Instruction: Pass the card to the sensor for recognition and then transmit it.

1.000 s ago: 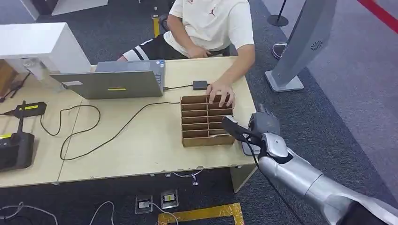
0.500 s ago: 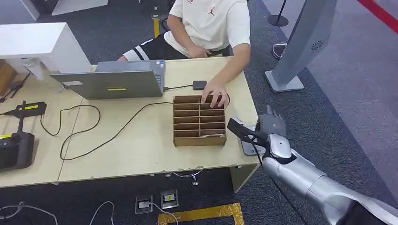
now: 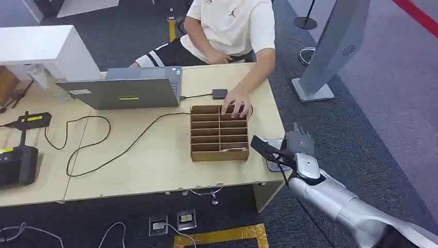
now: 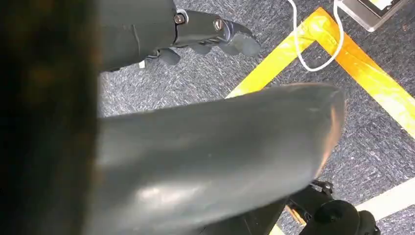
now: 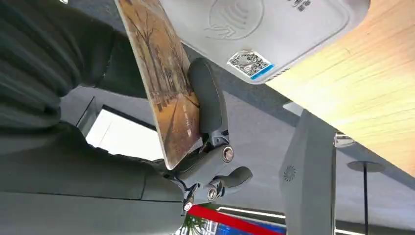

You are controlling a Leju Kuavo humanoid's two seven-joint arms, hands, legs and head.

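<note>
Your right hand (image 3: 298, 146) pinched the card (image 5: 164, 83) between thumb and fingers, close over the grey sensor (image 5: 274, 29) at the tabletop's (image 3: 155, 155) four o'clock corner. Your left hand (image 4: 205, 36) hung open, holding nothing.

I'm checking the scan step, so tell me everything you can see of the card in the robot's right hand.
The card is thin, flat and stiff-looking, printed with a warm brown and orange picture of bare trees along a path. The right hand holds it, a dark finger pressed on the printed face. It is seen nearly edge-on, close to the grey card reader with a contactless symbol and a QR sticker, at the table's right edge. Whether card and reader touch cannot be told.
</note>
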